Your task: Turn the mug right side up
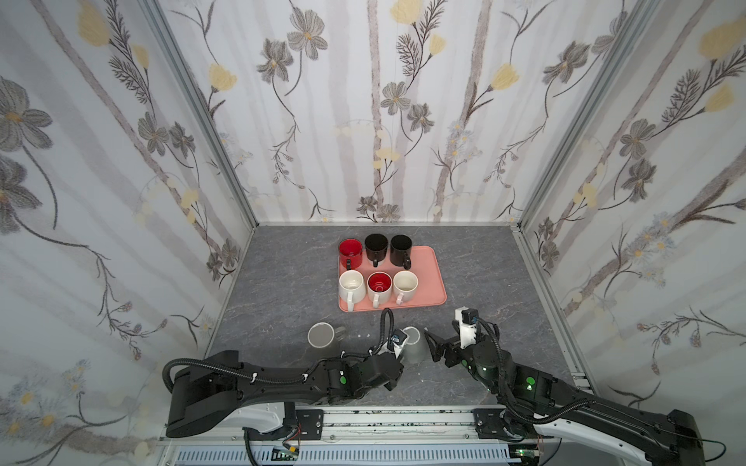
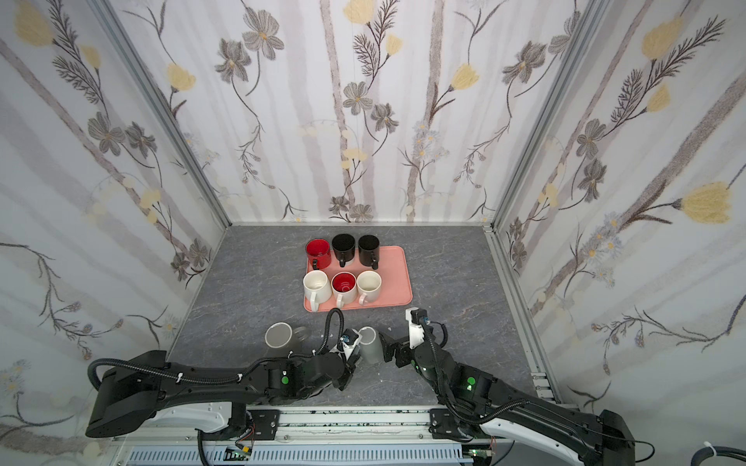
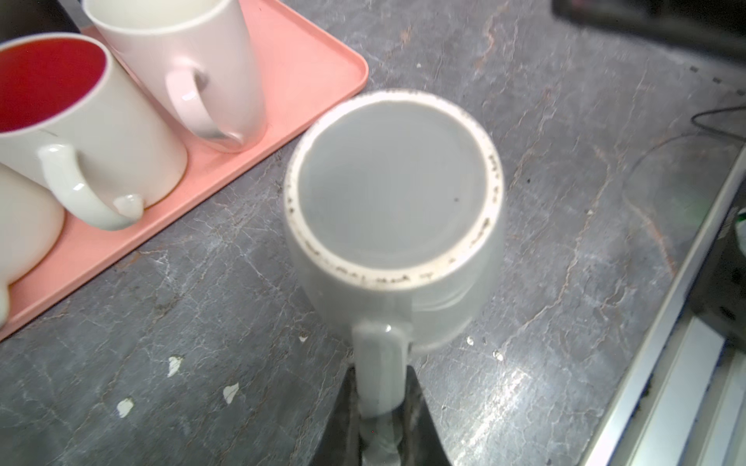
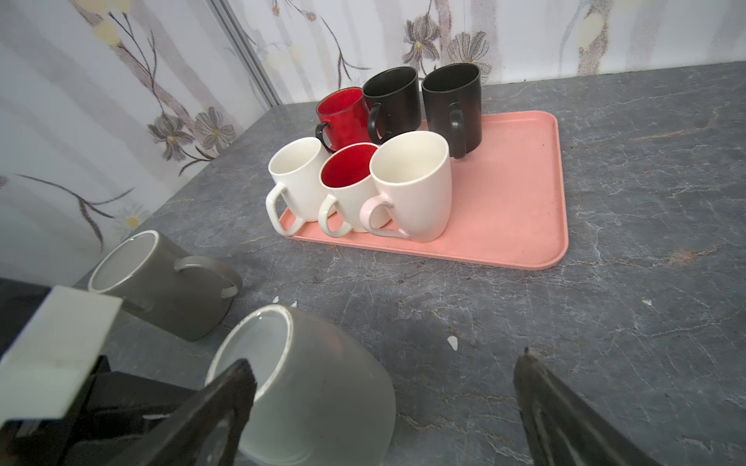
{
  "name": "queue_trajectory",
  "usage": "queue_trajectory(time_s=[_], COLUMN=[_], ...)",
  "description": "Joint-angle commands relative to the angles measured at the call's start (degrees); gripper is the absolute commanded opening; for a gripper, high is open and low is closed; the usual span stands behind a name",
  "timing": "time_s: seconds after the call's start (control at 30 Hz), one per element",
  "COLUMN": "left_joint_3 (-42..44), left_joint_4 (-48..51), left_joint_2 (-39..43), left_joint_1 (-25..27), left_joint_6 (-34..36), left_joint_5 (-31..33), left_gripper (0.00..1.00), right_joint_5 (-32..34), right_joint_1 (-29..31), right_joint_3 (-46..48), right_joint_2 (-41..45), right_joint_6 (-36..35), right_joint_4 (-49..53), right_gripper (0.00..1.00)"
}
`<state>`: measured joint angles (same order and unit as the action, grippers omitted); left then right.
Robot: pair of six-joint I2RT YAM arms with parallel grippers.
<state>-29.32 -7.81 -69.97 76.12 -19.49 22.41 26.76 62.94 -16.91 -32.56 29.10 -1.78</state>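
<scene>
Clamping the handle [image 3: 379,355] of the light grey mug [image 3: 393,189], the left claw [image 3: 379,403] is squeezed tight. So the mug sits straight ahead of its fingers, bottom-up. It's glossy glaze, with a rough speckled ring around the flat base. Can't tell if its rim touches the table.

The right claw [image 4: 385,363] is spread wide and holding nothing, just beside the same mug on the opposite side. Out past the left claw's outer side, a darker grey mug [image 1: 323,335] is upside down too, standing apart.

Beyond both claws a smooth pink tray [image 1: 428,274] with rounded corners carries upright mugs. Nearest are a tapered cream mug [image 3: 210,52] and a red-lined mug [image 3: 80,121]. The marble-look tabletop [image 1: 282,282] has white flecks.
</scene>
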Motion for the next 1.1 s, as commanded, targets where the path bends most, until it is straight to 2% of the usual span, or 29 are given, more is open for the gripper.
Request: queue_trajectory(time_s=[0.0, 0.2, 0.33, 0.53, 0.7, 0.8, 1.07], left_joint_3=[0.19, 1.72, 3.22, 3.79, 4.24, 4.72, 7.06], left_joint_4=[-6.44, -11.37, -17.1, -26.41, -34.1, -36.44, -40.38], left_joint_2=[3.5, 12.64, 18.63, 24.44, 27.62, 28.73, 31.93], left_joint_1=[-0.83, -6.15, -9.29, -10.56, -10.61, -10.58, -10.6], left_joint_6=[-0.64, -0.73, -0.73, 0.65, 1.47, 1.58, -0.12], left_joint_5=[3.61, 2.45, 0.97, -0.54, -4.16, -6.25, -10.62], left_gripper=[0.0, 0.0, 0.0, 0.0, 0.0, 0.0, 0.0], right_joint_5=[-2.25, -6.2, -9.65, -19.85, -29.72, -32.04, -41.23], right_joint_1=[0.01, -0.01, 0.04, -0.01, 0.03, 0.06, -0.03], right_joint_3=[1.13, 2.14, 1.85, -0.58, -2.49, -3.63, -9.68], right_joint_2=[2.98, 8.31, 7.9, -3.88, -14.73, -19.1, -26.26], right_joint_6=[0.34, -1.02, -0.66, 2.08, 3.4, 4.62, 4.64], right_joint_4=[-6.79, -12.55, -16.75, -28.31, -45.27, -53.58, -60.69], right_gripper=[1.0, 0.97, 0.92, 0.88, 0.88, 0.87, 0.86])
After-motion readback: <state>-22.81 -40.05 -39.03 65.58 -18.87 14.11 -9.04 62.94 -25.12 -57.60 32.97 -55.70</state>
